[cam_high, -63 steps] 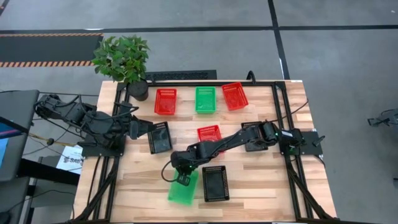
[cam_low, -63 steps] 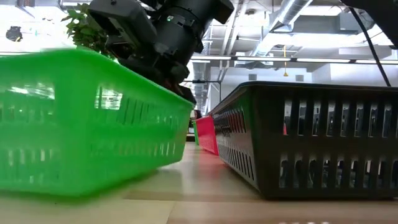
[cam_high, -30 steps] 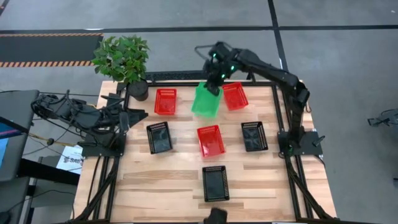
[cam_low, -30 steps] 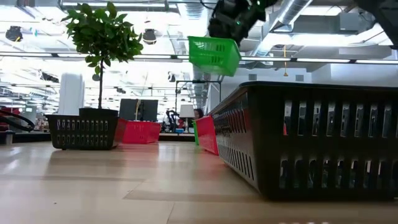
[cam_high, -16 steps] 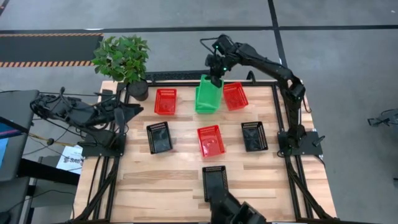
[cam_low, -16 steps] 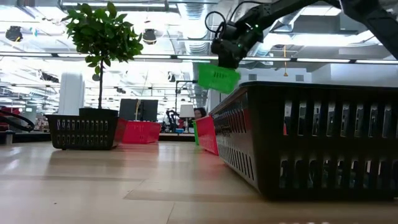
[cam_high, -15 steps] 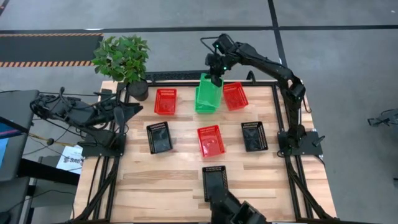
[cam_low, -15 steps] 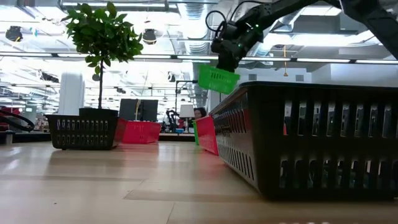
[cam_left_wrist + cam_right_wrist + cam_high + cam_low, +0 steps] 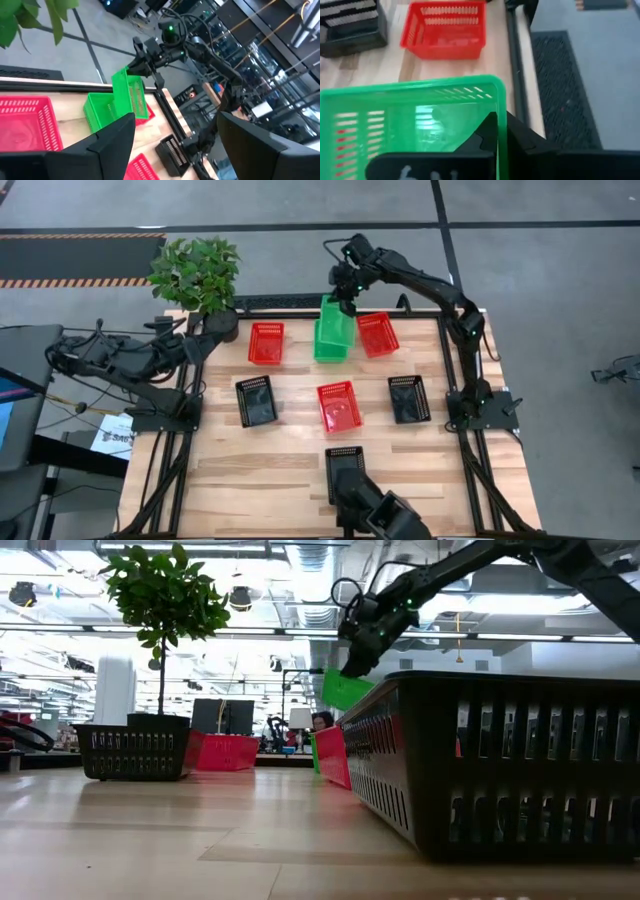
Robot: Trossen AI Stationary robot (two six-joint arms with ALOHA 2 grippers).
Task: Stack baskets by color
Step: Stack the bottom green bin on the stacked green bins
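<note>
i'm holding a green basket (image 9: 335,327) tilted in the right gripper (image 9: 345,297), jaws pinching its rim, lowering it directly over the green stack; left gripper (image 9: 190,345) jaws wide.

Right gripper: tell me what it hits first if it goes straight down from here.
Probably the green stack at the table's far edge: the right gripper holds a tilted green basket by its rim right over it. Depth unclear.

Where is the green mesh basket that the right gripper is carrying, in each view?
High view: green perforated plastic basket, top centre, over another green basket.
Low view, above the near black basket's rim.
Left wrist view, centre, tilted.
Right wrist view, filling the foreground.
Shared landmark: red basket beside it.
</note>
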